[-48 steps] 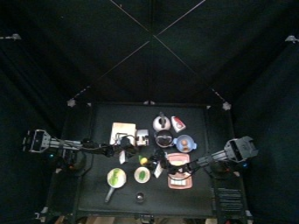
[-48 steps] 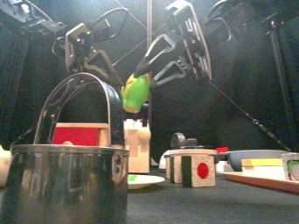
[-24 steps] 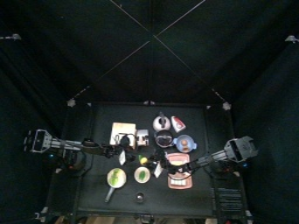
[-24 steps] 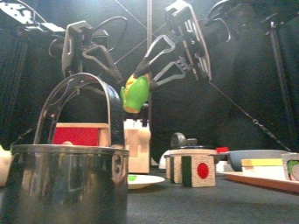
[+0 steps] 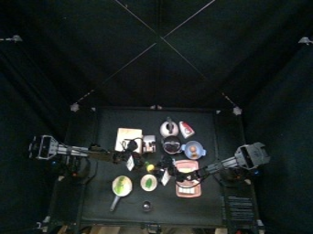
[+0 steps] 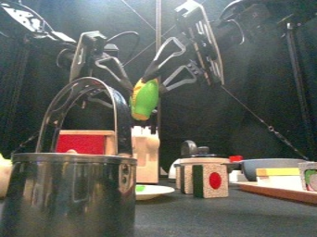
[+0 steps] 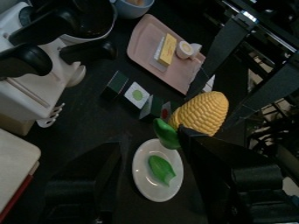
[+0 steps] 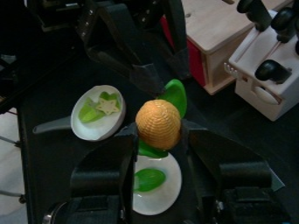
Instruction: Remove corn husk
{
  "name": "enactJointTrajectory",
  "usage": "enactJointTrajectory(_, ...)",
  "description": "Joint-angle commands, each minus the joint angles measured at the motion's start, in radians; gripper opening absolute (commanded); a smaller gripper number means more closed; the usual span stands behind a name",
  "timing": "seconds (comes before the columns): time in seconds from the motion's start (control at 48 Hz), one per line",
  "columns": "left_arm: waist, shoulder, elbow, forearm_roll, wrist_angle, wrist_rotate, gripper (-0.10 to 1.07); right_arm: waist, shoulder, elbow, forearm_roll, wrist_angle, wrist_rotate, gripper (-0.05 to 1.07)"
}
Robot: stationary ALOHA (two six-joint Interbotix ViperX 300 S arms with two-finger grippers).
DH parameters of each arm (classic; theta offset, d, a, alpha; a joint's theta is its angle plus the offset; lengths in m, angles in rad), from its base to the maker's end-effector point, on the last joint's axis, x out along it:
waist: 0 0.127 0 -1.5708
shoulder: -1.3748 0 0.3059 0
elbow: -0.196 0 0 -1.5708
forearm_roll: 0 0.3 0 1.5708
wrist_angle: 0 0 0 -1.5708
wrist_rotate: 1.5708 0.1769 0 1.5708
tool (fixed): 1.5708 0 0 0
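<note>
The corn (image 6: 145,98) hangs in the air above the table, a yellow cob (image 8: 158,122) with green corn husk (image 8: 173,94) still clinging to its side. My right gripper (image 8: 158,133) is shut on the cob, one finger pressing each side. My left gripper (image 6: 104,72) hovers just beside the corn with its jaws wide open and a green husk leaf between them. In the left wrist view the cob (image 7: 198,114) shows a husk leaf (image 7: 170,133) hanging below it. From above, the corn (image 5: 150,168) sits between both arms.
Two pale round dishes (image 8: 96,109) (image 8: 149,184) with green centres lie under the corn. A steel pot (image 6: 69,190) stands at the table's front, a wooden cube with a red dot (image 6: 209,178) beside it. A pink tray (image 7: 170,52) and white toy appliances (image 7: 35,52) lie behind.
My left gripper has opened wider and moved closer to the corn, a little lower. The right gripper and the corn have stayed where they were.
</note>
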Motion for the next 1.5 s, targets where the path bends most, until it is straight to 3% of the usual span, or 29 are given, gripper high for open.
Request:
enactJointTrajectory(0.0,0.008,0.012,-0.035,-0.006,-0.006,0.0,0.86,-0.003,-0.021,-0.012,-0.005,0.005,-0.002,0.6)
enactJointTrajectory(0.708,0.002,0.041,-0.049,-0.015,-0.015,0.003,0.85,-0.005,-0.021,-0.003,-0.002,0.006,-0.003,0.6)
enactJointTrajectory(0.979,0.002,0.04,-0.041,-0.072,-0.012,0.003,0.84,-0.005,-0.021,-0.003,-0.002,0.023,-0.003,0.59)
enactJointTrajectory(1.479,0.009,0.044,-0.038,-0.086,-0.009,0.005,0.54,-0.012,-0.021,-0.006,-0.005,0.028,-0.003,0.6)
